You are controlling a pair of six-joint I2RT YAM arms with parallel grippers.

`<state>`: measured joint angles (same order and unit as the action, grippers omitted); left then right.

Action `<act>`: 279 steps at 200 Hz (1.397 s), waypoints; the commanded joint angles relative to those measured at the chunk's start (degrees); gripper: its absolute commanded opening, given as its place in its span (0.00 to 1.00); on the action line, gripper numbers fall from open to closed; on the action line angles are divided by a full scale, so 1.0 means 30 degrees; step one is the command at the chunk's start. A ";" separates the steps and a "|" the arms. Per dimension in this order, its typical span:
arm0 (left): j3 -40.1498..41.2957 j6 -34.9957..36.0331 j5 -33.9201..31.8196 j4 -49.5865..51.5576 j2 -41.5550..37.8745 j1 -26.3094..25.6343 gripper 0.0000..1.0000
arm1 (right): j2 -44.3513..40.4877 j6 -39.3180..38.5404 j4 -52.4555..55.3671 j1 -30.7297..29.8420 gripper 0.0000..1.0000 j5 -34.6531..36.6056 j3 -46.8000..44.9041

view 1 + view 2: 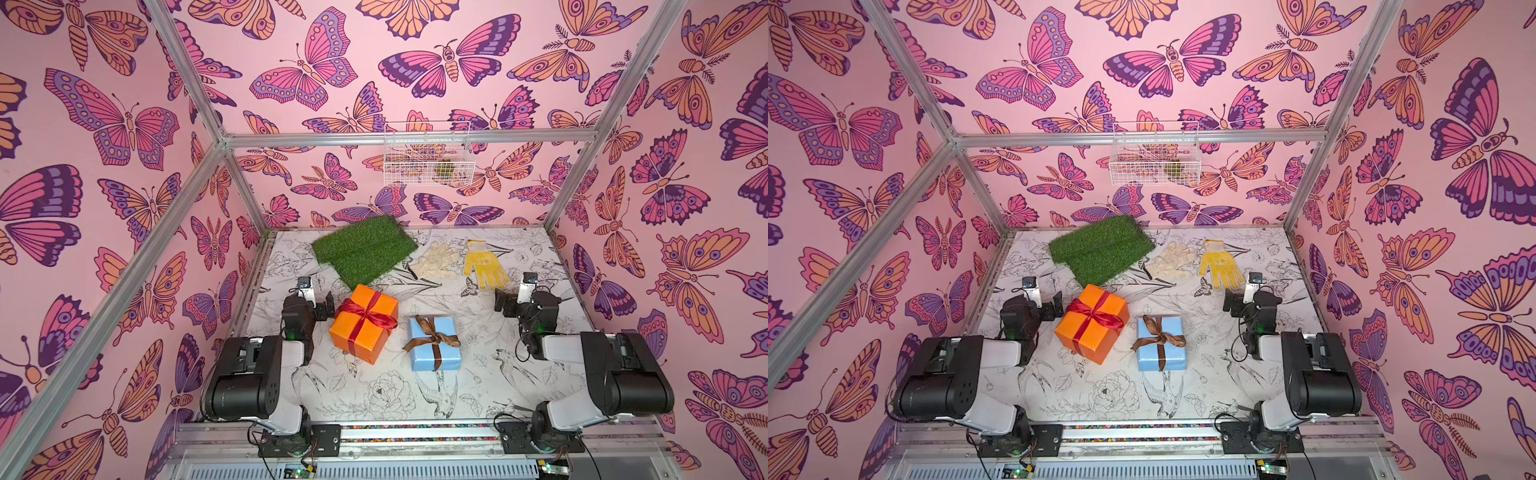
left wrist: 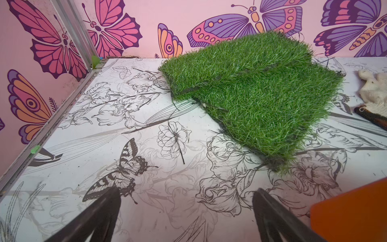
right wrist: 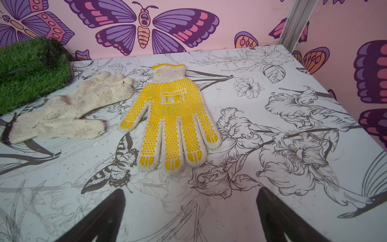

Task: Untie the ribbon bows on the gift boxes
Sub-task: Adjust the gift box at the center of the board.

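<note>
The left end effector (image 2: 188, 189) is fully open and empty, just beside the orange gift box (image 1: 374, 345) on the table (image 1: 374, 395). The red bow (image 1: 365, 313) sits tied on top. Pinch a loose tail, not a loop, and pull it outward, level. To the right lies the blue gift box (image 1: 422, 357), its brown bow (image 1: 434, 336) also tied. The right end effector (image 3: 191, 189), open and empty, stands well apart. Use it to steady a box.
</note>
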<state>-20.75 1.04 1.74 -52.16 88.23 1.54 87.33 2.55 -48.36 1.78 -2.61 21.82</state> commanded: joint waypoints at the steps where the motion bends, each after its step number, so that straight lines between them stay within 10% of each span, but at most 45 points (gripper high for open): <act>1: -0.0164 0.0130 0.0387 0.0049 0.0123 0.0147 1.00 | -0.0216 -0.0076 0.0296 -0.0066 0.99 -0.0126 0.0343; 196: 0.0028 -0.0316 0.0756 -0.0011 -0.0214 0.0548 0.99 | -0.1071 0.0125 0.0902 -0.0066 0.98 0.0547 0.0374; 279: -0.1615 -0.0720 -0.2747 0.7888 -0.7757 -0.1655 0.98 | -0.6451 0.1231 0.9706 -0.2096 0.98 0.0989 0.2867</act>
<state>-21.65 -0.10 -2.94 -40.29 69.06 -1.43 70.63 4.32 -30.57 -2.15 0.97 26.11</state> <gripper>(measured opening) 0.975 0.983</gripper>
